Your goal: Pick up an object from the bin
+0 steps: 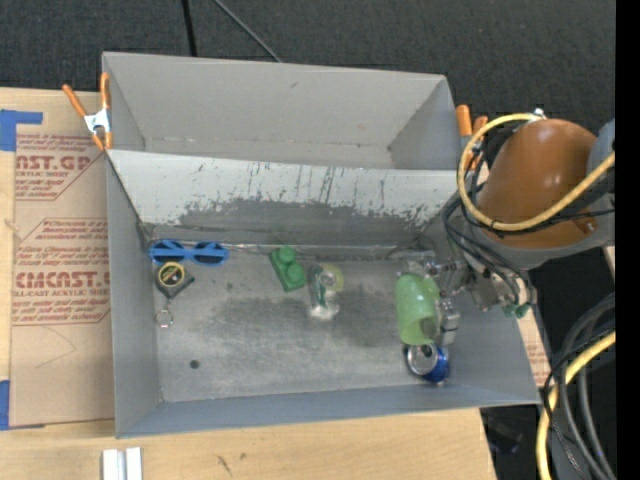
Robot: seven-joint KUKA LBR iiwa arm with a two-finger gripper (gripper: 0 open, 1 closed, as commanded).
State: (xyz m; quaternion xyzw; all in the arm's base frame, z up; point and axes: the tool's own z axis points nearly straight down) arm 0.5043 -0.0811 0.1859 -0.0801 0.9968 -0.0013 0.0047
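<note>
The pale green, translucent oblong thing (415,306) (its exact kind is hard to tell) lies near the right end of the bin (250,118) floor, long axis running back to front, its near end just beside a small blue-and-silver round thing (428,362).

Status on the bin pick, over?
Gripper low at the right end of the bin, beside a pale green oblong thing. Hold not confirmed. Blue round thing close by, toward the near wall.
</note>
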